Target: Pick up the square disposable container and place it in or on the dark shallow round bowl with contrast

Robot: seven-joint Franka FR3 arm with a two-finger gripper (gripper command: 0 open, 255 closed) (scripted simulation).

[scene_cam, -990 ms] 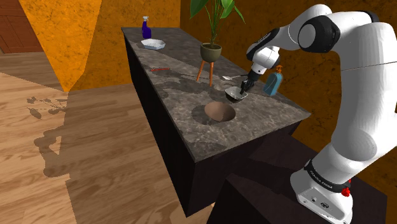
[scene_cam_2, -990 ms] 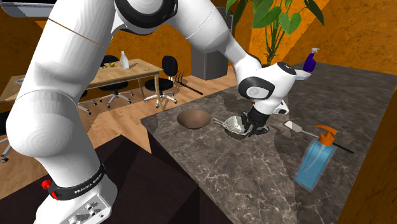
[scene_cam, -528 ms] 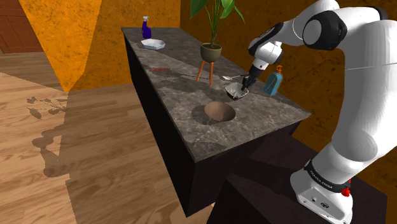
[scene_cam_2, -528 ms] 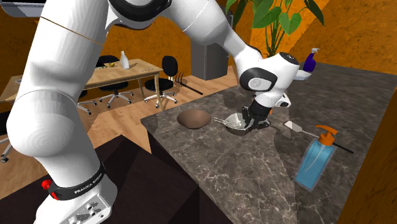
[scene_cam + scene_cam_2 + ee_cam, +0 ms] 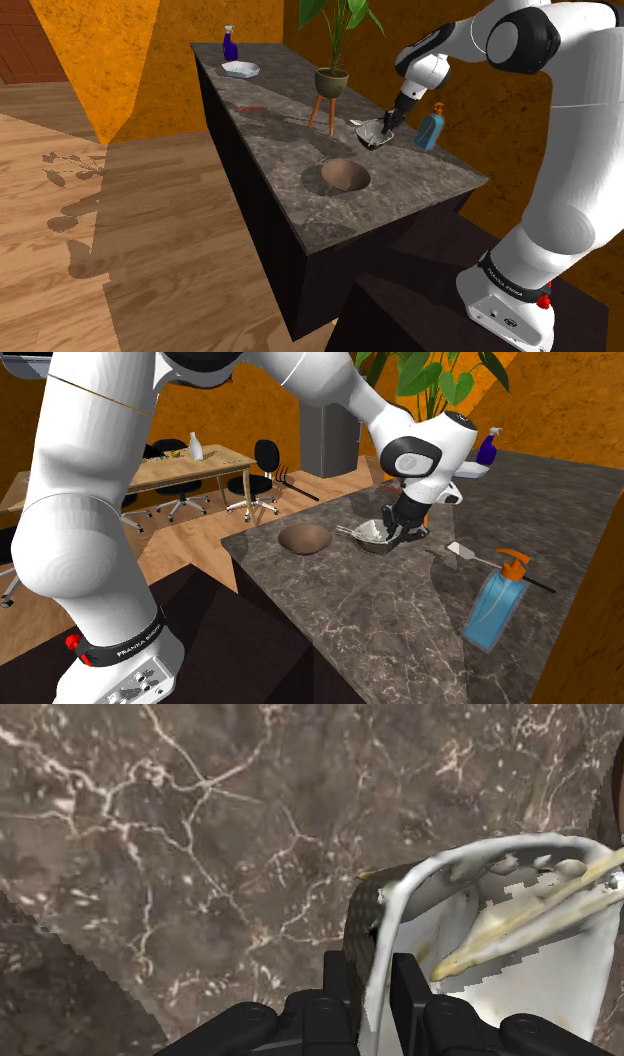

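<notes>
A pale grey-white square container [image 5: 371, 134] hangs tilted a little above the dark marble counter [image 5: 290, 150]. My black gripper [image 5: 386, 124] is shut on its rim. From across, the container [image 5: 370, 532] is held in the gripper [image 5: 404, 532]. In the wrist view the fingers [image 5: 342, 979] clasp the thin wall of the container [image 5: 520, 964], which has pale sticks inside. The brown round bowl [image 5: 345, 176] sits on the counter near its front edge, a short way from the held container, and appears again as the bowl [image 5: 304, 537] in the second exterior view.
A potted plant on a tripod [image 5: 329, 86] stands just behind the gripper. A blue soap dispenser [image 5: 431, 128] is to the shoulder view's right. A blue spray bottle [image 5: 229, 44] and a white dish [image 5: 241, 69] sit at the far end. A utensil [image 5: 468, 555] lies near the dispenser.
The gripper has risen with the container clasped in it, lifting it off the counter and carrying it slightly toward the plant. The bowl has stayed in place.
</notes>
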